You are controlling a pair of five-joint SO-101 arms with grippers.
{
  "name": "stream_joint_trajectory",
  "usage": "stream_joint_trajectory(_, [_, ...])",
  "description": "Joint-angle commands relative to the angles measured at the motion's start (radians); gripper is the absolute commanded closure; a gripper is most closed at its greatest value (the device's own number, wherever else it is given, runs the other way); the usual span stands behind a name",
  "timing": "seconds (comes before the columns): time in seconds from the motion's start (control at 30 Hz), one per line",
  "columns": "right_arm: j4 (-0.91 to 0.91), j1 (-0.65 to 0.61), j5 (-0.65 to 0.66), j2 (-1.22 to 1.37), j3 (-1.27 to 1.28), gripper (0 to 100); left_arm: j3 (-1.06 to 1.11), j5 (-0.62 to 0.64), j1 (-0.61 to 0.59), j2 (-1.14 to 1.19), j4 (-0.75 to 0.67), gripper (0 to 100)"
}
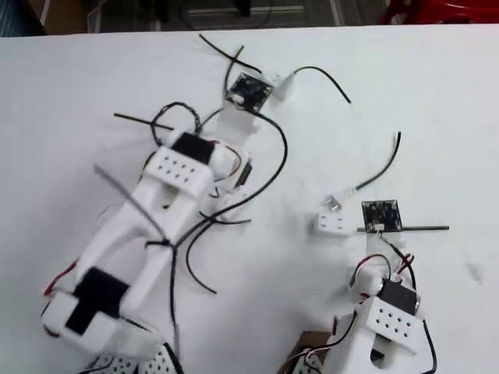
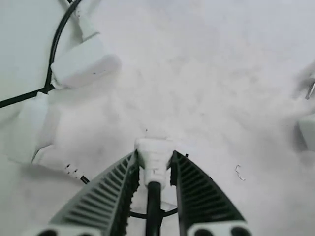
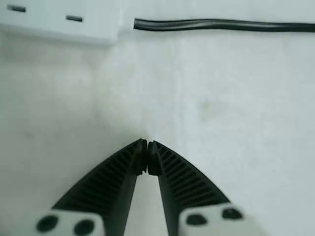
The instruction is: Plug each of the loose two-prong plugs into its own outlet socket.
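Prongs of the small white plastic plug (image 2: pixel 154 147) are hidden; ribbed black left gripper (image 2: pixel 154 157) clamps it, right gripper (image 3: pixel 146 147) fingers touching.

white table (image 1: pixel 437 93) | on it: outlet socket (image 1: pixel 335 225) | loose plug (image 1: pixel 333 204) | black cord (image 1: pixel 421 228)

No readable text or labels anywhere

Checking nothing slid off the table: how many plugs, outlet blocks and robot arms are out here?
Plugs: 4 (held plug in the left gripper, loose plug beside one outlet block, two plugs at the other blocks)
Outlet blocks: 3
Arms: 2 (left arm, right arm)
Total: 9
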Motion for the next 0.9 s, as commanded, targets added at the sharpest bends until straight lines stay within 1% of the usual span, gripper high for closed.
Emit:
stream_joint_trajectory(0.0, [-0.016, 0.005, 0.002, -0.004, -0.005, 97.9, -0.109, -0.078, -0.005, 0.077, 0.040, 98])
stream_joint_trajectory(0.07, [-0.016, 0.005, 0.002, -0.004, -0.003, 97.9, -0.164, -0.106, -0.005, 0.124, 0.097, 98])
stream_joint_trajectory(0.2, [-0.016, 0.005, 0.002, -0.004, -0.003, 97.9, -0.259, -0.109, 0.008, 0.174, 0.209, 98])
stream_joint_trajectory(0.27, [-0.016, 0.005, 0.002, -0.004, -0.003, 97.9, -0.278, -0.110, 0.022, 0.183, 0.238, 98])
stream_joint_trajectory(0.5, [-0.018, 0.005, 0.002, -0.004, -0.003, 97.9, -0.273, -0.110, 0.067, 0.189, 0.247, 98])
stream_joint_trajectory(0.67, [-0.018, 0.005, 0.002, -0.004, -0.003, 97.9, -0.219, -0.110, 0.101, 0.188, 0.238, 98])
stream_joint_trajectory(0.87, [-0.018, 0.005, 0.002, -0.004, -0.003, 97.9, -0.213, -0.110, 0.084, 0.189, 0.218, 98])
